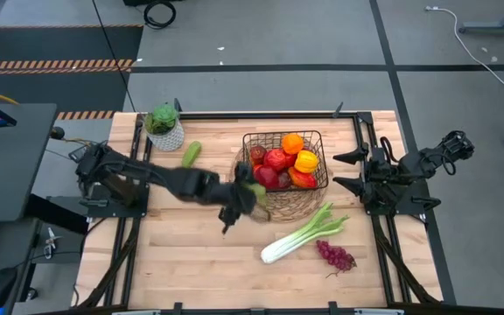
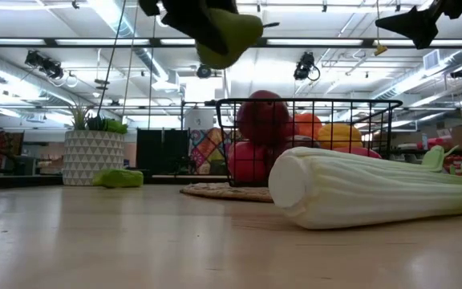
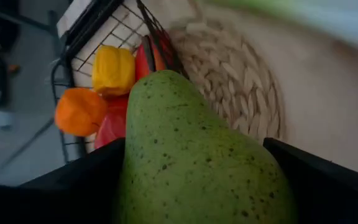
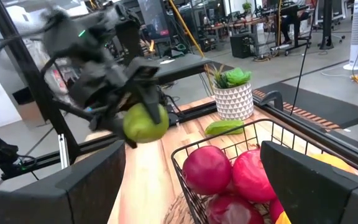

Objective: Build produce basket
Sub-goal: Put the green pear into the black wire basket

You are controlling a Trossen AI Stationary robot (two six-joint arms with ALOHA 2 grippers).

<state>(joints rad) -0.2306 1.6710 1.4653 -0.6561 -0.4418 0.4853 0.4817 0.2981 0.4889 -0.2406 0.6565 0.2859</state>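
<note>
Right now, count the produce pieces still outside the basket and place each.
4: a green pear held in the left gripper at the basket's edge; a green piece beside the potted plant; celery and grapes on the table. None appears hidden.

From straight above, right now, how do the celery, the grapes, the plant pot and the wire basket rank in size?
1. The basket, largest.
2. The celery, long but slim.
3. The plant pot and the grapes look about alike; I would not rank them.
</note>
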